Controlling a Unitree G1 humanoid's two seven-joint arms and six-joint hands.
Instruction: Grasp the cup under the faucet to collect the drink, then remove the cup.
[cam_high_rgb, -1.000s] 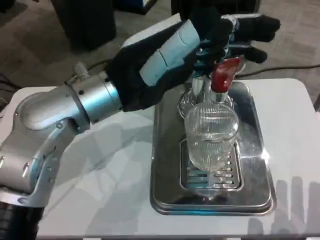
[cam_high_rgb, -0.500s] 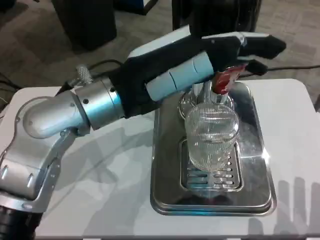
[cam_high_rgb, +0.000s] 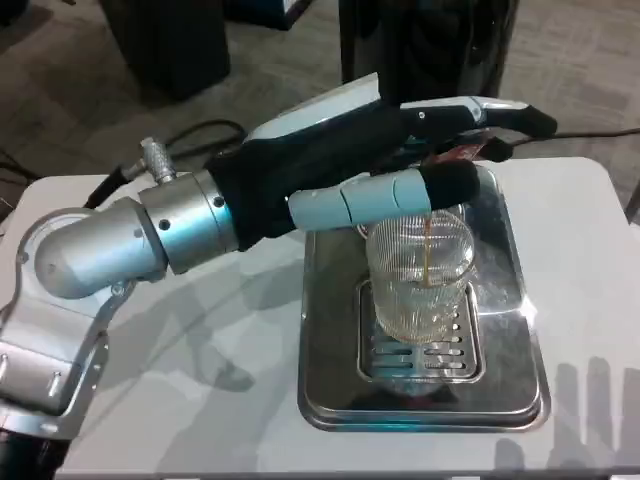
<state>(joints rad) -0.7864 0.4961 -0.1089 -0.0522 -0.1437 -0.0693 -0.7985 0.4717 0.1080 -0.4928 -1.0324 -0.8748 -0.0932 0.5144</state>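
The left arm (cam_high_rgb: 120, 250) reaches in from the lower left, bent at the elbow, its silver forearm running up and to the right across the white table's left half. The left hand (cam_high_rgb: 400, 150) lies stretched out flat, back upward, over the far part of the table. Its long fingers (cam_high_rgb: 490, 115) point right, close together and nearly straight. The thumb (cam_high_rgb: 385, 195), pale blue with a black tip, lies below them, also pointing right, a little apart from the fingers. The hand presses on the red tap handle beneath it.
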